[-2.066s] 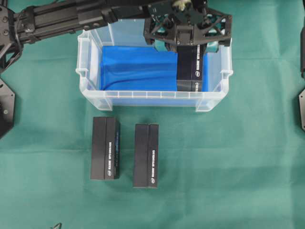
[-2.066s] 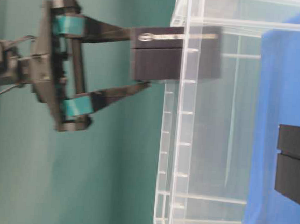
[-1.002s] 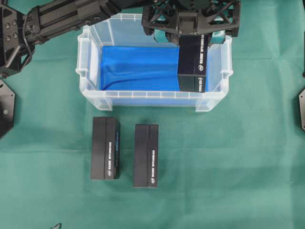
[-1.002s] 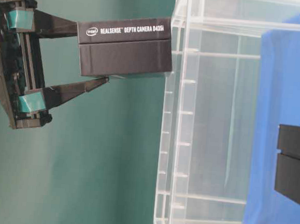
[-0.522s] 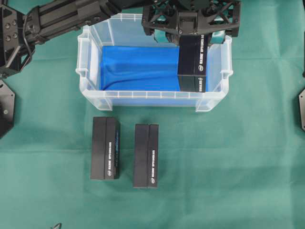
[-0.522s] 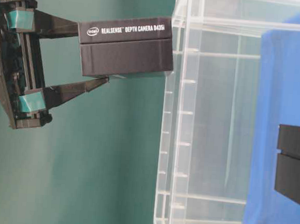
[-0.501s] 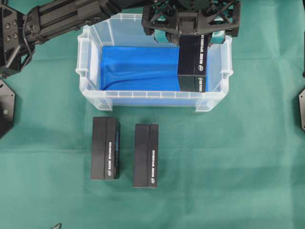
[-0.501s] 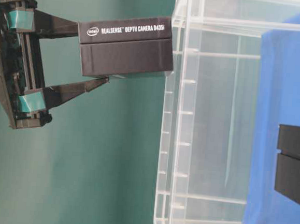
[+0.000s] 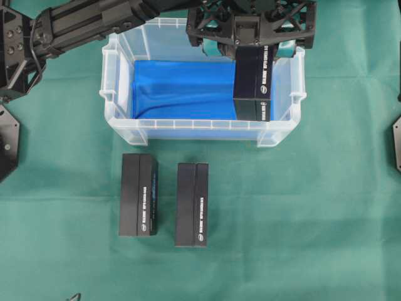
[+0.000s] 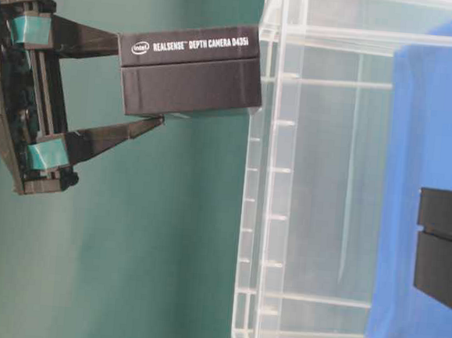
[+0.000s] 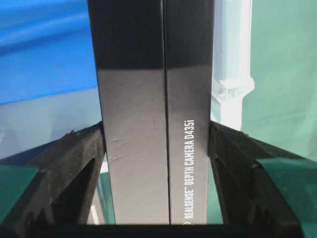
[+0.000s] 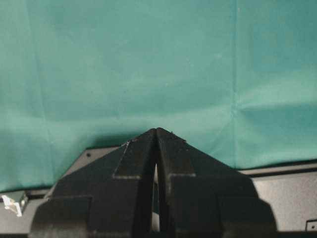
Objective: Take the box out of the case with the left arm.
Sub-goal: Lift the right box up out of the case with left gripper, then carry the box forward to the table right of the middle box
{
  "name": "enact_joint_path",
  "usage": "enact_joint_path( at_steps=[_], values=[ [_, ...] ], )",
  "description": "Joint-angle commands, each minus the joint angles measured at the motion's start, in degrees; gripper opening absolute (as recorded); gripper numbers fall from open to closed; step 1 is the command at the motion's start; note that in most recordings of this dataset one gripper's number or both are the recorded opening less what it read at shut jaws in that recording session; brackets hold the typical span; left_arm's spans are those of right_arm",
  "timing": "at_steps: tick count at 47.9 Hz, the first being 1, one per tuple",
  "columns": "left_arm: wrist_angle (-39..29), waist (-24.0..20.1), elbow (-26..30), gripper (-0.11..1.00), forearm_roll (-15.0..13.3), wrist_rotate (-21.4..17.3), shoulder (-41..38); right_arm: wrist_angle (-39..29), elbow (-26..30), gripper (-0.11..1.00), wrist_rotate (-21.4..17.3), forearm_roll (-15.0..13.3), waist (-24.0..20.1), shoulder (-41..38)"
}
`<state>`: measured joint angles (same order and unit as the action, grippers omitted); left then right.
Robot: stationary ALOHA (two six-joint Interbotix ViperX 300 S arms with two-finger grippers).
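nearest me on the green cloth (image 9: pixel 301 219) i have two flat black cartons lying side by side, apart from each other: the left carton (image 9: pixel 138 195) and the right carton (image 9: pixel 192 205), both matte card with a seam down the length and small white print.

behind them sits the case (image 9: pixel 194 128), a clear, milky plastic bin with ribbed walls and rim handles. a bright blue sheet (image 9: pixel 182 88) lines its floor, slightly wrinkled, and from above i see nothing else resting on that sheet.

over the case's right end i'm holding the box (image 10: pixel 188 70), a long black carton with smooth, faintly scuffed faces and white lettering on its narrow side. the left gripper (image 11: pixel 156 144) is pinching it, one black lattice finger pressed on each broad face, teal pads (image 10: pixel 48 155) back near the frame. in the table-level view the box's far end sits level with the case's rim, outside the bin rather than down in it.

my right gripper (image 12: pixel 156 136) hangs over bare cloth, its fingers pressed together with nothing between them.
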<state>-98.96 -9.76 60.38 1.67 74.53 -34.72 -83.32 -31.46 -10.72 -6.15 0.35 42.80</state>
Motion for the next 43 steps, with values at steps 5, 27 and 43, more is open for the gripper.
enact_joint_path(
  at_steps=[5, 27, 43],
  values=[
    [0.18, 0.00, 1.76, 0.60, 0.18, 0.00, 1.49, 0.18, 0.70, 0.01, 0.09, -0.09, 0.09, 0.00],
    [-1.05, 2.02, 1.67, 0.60, 0.18, 0.79, 2.02, 0.18, 0.70, 0.01, 0.00, -0.18, 0.09, 0.00],
    [-1.05, 7.12, 1.76, 0.60, 0.53, 4.92, 1.93, 0.18, 0.70, 0.01, 0.00, -0.09, 0.09, 0.00]
  ],
)
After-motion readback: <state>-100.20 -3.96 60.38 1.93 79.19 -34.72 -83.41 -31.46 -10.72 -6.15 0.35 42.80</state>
